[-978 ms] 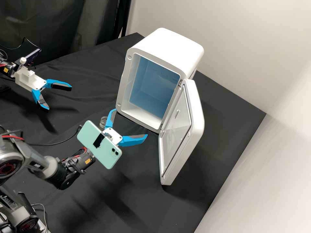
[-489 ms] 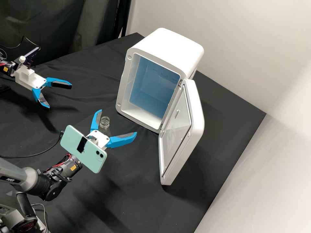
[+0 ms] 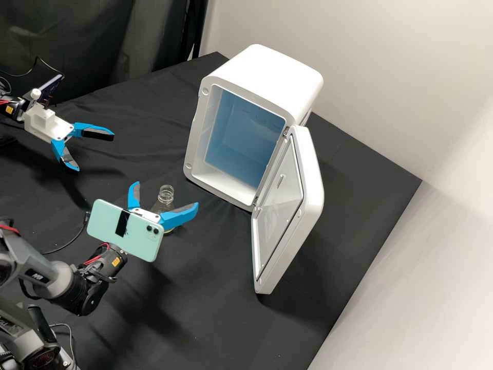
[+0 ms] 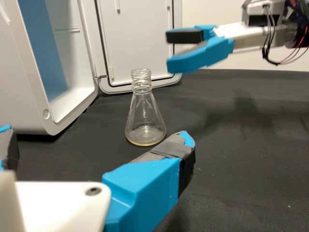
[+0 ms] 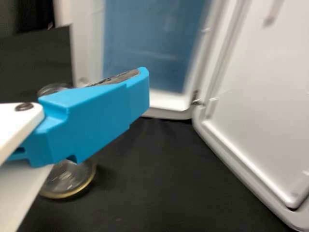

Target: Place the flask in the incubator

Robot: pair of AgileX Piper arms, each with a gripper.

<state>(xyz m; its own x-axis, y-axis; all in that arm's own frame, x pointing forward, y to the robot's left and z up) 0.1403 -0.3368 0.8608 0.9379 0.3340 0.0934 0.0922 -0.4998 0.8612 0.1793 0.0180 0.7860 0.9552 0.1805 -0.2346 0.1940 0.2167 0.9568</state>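
A clear glass conical flask (image 3: pixel 165 195) stands upright on the black bench, just in front of the white incubator (image 3: pixel 267 77), whose door (image 3: pixel 287 205) hangs wide open on a blue inside. My right gripper (image 3: pixel 165 197) hovers open over and beside the flask, holding nothing; a mint phone (image 3: pixel 125 230) rides on its wrist. In the right wrist view one blue finger (image 5: pixel 96 111) covers most of the flask (image 5: pixel 65 181). My left gripper (image 3: pixel 92 152) is open and empty farther back on the left. Its wrist view shows the flask (image 4: pixel 144 118) ahead of its fingers (image 4: pixel 164 164), with the right gripper (image 4: pixel 169 50) beyond.
The open door (image 4: pixel 140 38) juts out toward the bench's front right edge (image 3: pixel 328 329). A cable (image 3: pixel 67 239) trails over the cloth near the right arm. A black curtain (image 3: pixel 102 36) hangs behind the bench, and a white wall (image 3: pixel 385 77) stands on the right.
My right gripper has drawn back from the incubator's mouth toward the near left, still open, and the flask now shows between its fingers. The left arm has barely moved.
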